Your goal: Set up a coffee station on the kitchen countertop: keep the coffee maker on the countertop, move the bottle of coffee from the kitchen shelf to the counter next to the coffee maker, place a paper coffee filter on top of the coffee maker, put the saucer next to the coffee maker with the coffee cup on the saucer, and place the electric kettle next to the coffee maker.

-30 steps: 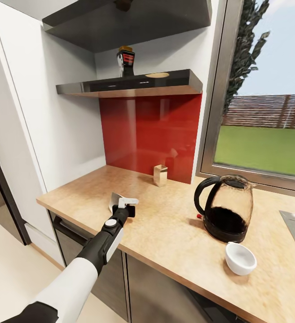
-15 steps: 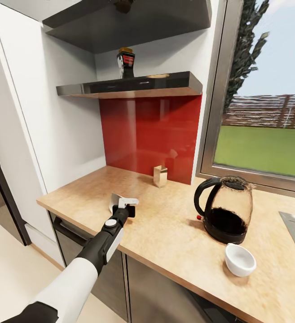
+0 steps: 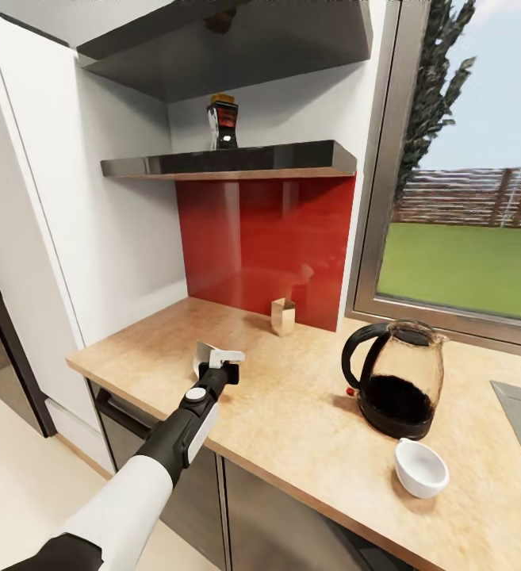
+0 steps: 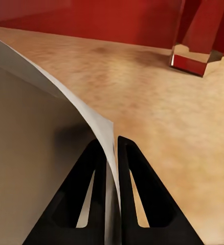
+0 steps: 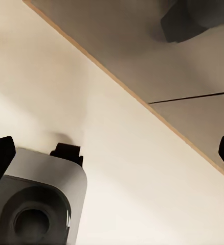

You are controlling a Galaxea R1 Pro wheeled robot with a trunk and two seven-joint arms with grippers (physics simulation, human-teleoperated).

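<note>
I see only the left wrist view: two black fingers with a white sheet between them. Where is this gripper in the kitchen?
Observer: The left gripper is above the countertop, near its left end, holding the paper coffee filter.
Operator: Is the electric kettle nearby?
Observer: The electric kettle stands to the right, under the window, apart from the gripper.
Operator: And the bottle of coffee?
Observer: The bottle of coffee stands on the dark shelf above the red backsplash.
</note>
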